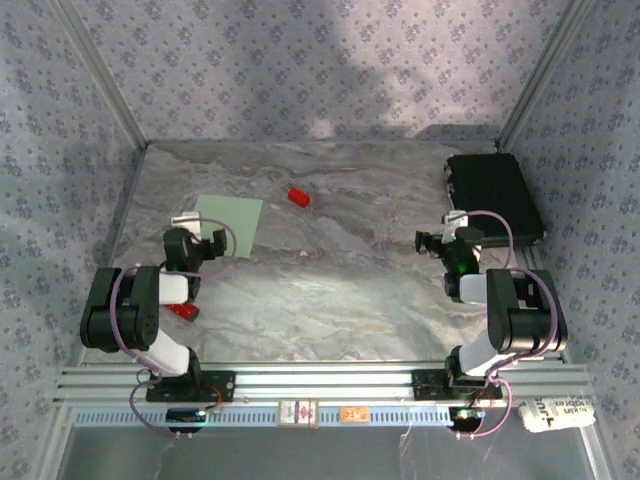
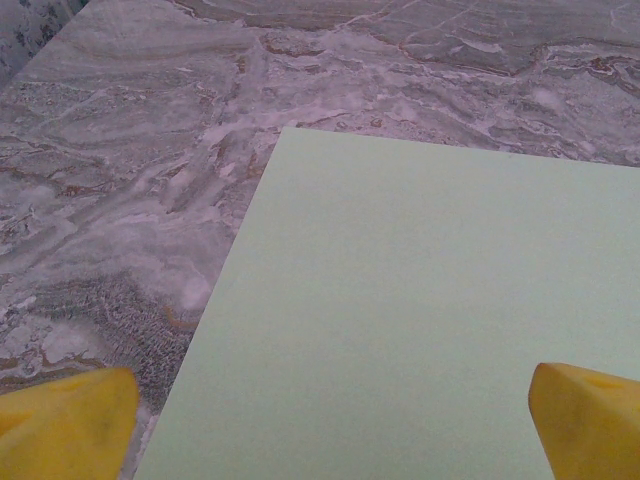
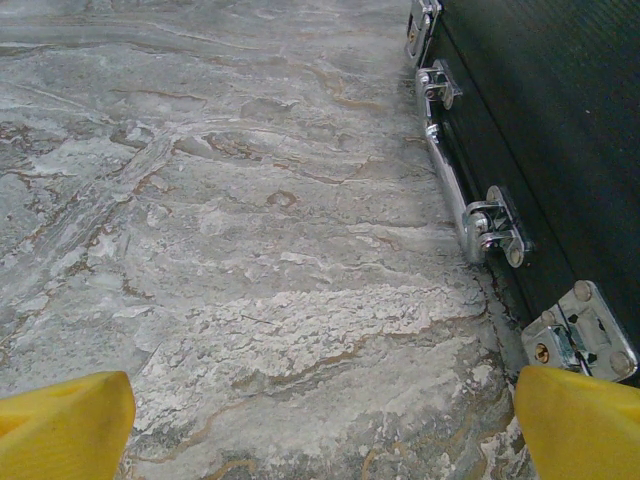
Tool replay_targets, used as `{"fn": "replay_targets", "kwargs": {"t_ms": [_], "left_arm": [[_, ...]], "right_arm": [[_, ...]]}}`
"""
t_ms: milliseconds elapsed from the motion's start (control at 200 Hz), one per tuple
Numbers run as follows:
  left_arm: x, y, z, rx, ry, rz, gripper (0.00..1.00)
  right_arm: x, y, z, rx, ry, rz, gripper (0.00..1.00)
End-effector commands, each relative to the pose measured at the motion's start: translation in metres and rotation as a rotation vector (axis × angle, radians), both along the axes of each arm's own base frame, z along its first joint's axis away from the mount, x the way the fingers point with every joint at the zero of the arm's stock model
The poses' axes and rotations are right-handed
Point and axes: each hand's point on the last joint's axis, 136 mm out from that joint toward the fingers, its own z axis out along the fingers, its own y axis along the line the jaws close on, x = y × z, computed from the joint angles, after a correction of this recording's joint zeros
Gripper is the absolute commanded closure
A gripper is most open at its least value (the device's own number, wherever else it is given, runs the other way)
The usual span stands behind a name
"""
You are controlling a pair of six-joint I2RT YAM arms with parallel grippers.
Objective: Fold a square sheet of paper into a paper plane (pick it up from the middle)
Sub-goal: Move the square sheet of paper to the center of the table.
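I see the sheet [image 1: 232,222] lying flat and uncreased at upper left of the top view, just ahead of my left gripper [image 1: 212,243]. Both it and the right gripper [image 1: 428,241] stand wide open, empty. I judge nothing done: pickup and every fold remain.

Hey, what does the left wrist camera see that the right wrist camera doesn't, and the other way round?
Left wrist: a flat, pale-green square sheet of paper. Right wrist: a black hard case with silver metal latches along its edge. Both: the grey marbled tabletop, and yellow fingertips spread wide with nothing held, on the left gripper and the right gripper.
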Motion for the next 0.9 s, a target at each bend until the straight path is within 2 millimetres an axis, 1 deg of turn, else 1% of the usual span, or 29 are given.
{"fn": "replay_targets", "kwargs": {"t_ms": [0, 185, 420, 550, 620, 750, 810, 835, 870, 894], "left_arm": [[0.009, -0.004, 0.016, 0.003, -0.049, -0.024, 0.0], [0.009, -0.002, 0.016, -0.009, -0.05, -0.026, 0.0], [0.006, -0.006, 0.018, -0.007, -0.071, -0.045, 0.0], [0.003, -0.006, 0.021, -0.006, -0.089, -0.045, 0.0], [0.004, -0.006, 0.024, -0.006, -0.082, -0.045, 0.0], [0.004, -0.005, 0.036, -0.014, -0.054, -0.038, 0.0], [0.004, -0.004, 0.04, -0.027, -0.023, -0.025, 0.0], [0.004, -0.003, 0.042, -0.036, -0.008, -0.014, 0.0], [0.004, -0.001, 0.045, -0.052, 0.018, 0.008, 0.0], [0.004, 0.002, 0.047, -0.063, 0.037, 0.031, 0.0]], "right_arm": [[0.007, -0.003, 0.009, 0.013, -0.023, -0.009, 0.01], [0.007, -0.003, 0.009, 0.01, -0.023, -0.008, 0.01], [0.006, -0.002, 0.009, 0.005, -0.026, -0.01, 0.01], [0.005, 0.004, 0.011, -0.012, -0.03, 0.017, 0.01], [0.005, 0.007, 0.014, -0.022, -0.038, 0.026, 0.01], [0.003, 0.009, 0.02, -0.03, -0.045, 0.034, 0.01], [0.001, 0.009, 0.027, -0.026, -0.035, 0.037, 0.01], [0.002, 0.009, 0.033, -0.019, -0.031, 0.034, 0.01], [0.0, 0.007, 0.035, -0.003, 0.007, 0.017, 0.01], [-0.001, 0.007, 0.04, 0.012, 0.02, 0.008, 0.01]]}}
